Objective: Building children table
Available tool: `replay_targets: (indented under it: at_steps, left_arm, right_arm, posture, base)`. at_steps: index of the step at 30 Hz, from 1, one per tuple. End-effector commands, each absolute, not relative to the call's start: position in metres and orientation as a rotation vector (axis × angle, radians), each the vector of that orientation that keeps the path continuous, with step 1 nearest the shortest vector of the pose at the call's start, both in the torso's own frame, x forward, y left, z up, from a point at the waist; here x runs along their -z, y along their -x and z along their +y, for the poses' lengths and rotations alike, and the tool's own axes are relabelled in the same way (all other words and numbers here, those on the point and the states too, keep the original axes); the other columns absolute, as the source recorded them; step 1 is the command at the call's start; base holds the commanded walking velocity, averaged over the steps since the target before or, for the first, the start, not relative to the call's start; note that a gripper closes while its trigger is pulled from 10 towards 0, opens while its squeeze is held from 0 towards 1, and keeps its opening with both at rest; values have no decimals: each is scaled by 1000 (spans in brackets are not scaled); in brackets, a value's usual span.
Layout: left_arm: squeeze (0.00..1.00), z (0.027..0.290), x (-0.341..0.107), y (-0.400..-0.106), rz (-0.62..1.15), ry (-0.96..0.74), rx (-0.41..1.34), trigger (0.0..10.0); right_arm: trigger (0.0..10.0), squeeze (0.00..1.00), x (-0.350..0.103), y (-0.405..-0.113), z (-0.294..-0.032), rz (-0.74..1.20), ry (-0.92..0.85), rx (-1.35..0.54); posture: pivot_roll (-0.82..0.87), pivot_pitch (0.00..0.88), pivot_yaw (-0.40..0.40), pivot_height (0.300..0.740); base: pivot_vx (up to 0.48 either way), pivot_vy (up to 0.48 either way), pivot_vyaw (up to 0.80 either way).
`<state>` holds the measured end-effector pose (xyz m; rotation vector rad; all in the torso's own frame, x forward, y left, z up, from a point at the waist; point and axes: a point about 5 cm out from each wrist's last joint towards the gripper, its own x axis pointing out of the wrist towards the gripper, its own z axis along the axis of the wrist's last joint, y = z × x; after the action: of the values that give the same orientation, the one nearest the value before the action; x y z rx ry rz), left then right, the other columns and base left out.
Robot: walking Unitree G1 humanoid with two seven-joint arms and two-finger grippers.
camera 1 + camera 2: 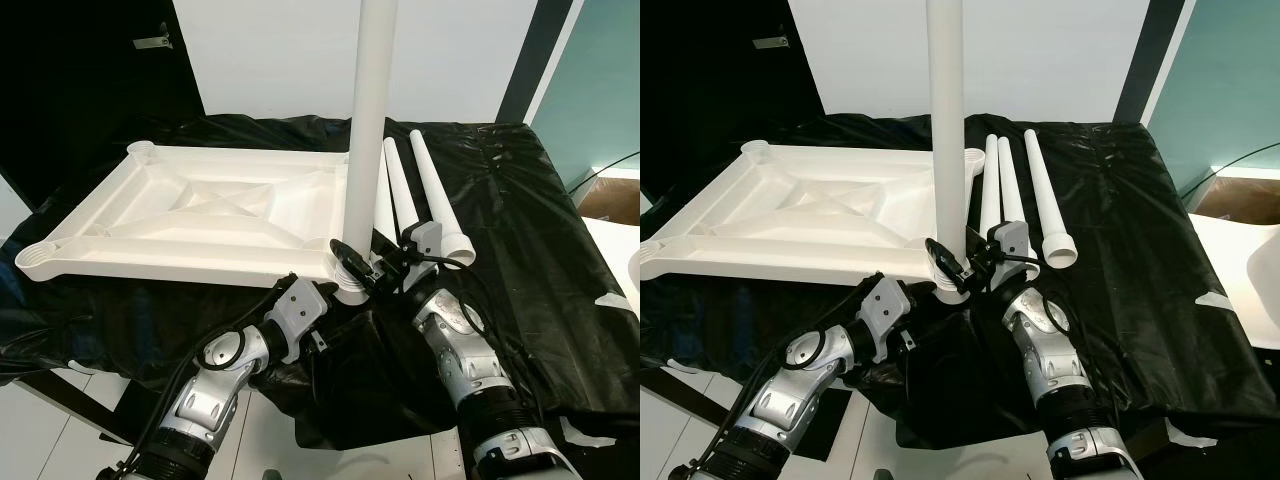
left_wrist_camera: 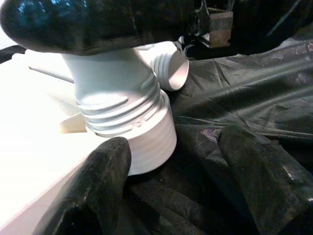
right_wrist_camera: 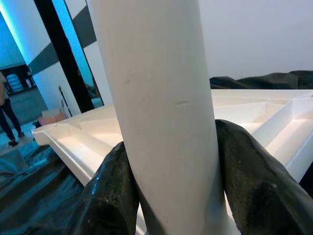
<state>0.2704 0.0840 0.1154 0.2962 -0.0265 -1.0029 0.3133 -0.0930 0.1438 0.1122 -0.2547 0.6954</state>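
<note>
Tabletop (image 1: 200,215) upside down on black sheeting (image 1: 520,220), white wall (image 1: 280,55) behind.

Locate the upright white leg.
The upright leg stands in the tabletop's near right corner socket, gripped by the right hand, loose legs lying just right.

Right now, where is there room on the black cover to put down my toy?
Bare black cover lies to the right of the loose legs. It is crowded at the tabletop's near corner, where both grippers, left and right, work around the upright leg.
</note>
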Motion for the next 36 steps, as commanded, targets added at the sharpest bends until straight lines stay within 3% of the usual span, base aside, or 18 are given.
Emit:
replay_targets:
  at_steps: [1, 4, 5, 9, 10, 18, 24, 25, 27, 28, 29, 30, 36]
  left_arm:
    - [0, 83, -112, -271, -12, -313, 1012, 10000]
    - [0, 83, -112, -270, -11, -311, 1013, 10000]
    - [0, 83, -111, -270, -11, -310, 1011, 10000]
    - [0, 82, -111, -270, -12, -306, 1005, 10000]
    - [0, 81, -110, -270, -12, -305, 1004, 10000]
    - [0, 82, -110, -270, -11, -306, 1001, 10000]
    - [0, 83, -111, -271, -15, -309, 999, 10000]
    - [0, 83, -111, -271, -16, -309, 999, 10000]
    - [0, 83, -111, -271, -16, -309, 999, 10000]
    - [0, 82, -111, -271, -16, -309, 998, 10000]
    - [0, 82, -111, -271, -16, -309, 998, 10000]
    - [0, 82, -111, -271, -16, -309, 997, 10000]
    - [0, 86, -110, -267, -9, -310, 990, 10000]
  right_arm:
    - [10000, 0, -142, -315, -100, -225, -147, -652]
    - [10000, 0, -140, -315, -99, -198, -59, -704]
    - [10000, 1000, -142, -316, -100, -196, -46, -729]
    - [10000, 1000, -144, -318, -100, -170, -16, -798]
    - [10000, 0, -142, -317, -100, -152, -5, -829]
    - [10000, 0, -131, -309, -101, -59, 115, -1048]
    - [10000, 0, -134, -324, -110, -33, 170, -1051]
    - [8706, 0, -137, -329, -110, -29, 175, -1051]
    - [8706, 0, -137, -329, -110, -29, 175, -1051]
    - [2392, 0, -140, -333, -109, -28, 182, -1057]
    - [2392, 0, -140, -333, -109, -28, 182, -1057]
    - [0, 0, -143, -336, -108, -28, 189, -1074]
    - [0, 0, -140, -329, -108, -15, 192, -1125]
  posture:
    - [97, 0, 23, 740]
    - [97, 0, 22, 740]
    - [99, 0, 15, 740]
    - [103, 0, 5, 740]
    - [105, 0, 4, 740]
    - [104, 0, 2, 740]
    - [106, 0, 2, 740]
    - [113, 0, 1, 740]
    - [113, 0, 1, 740]
    - [117, 0, 2, 740]
    - [117, 0, 2, 740]
    - [120, 0, 3, 740]
    - [133, 0, 2, 740]
  base:
    - [0, 0, 0]
    - [0, 0, 0]
    - [0, 0, 0]
    - [0, 0, 0]
    - [0, 0, 0]
    - [0, 0, 0]
    - [0, 0, 0]
    - [0, 0, 0]
    - [0, 0, 0]
    - [0, 0, 0]
    - [0, 0, 0]
    - [0, 0, 0]
    - [0, 0, 0]
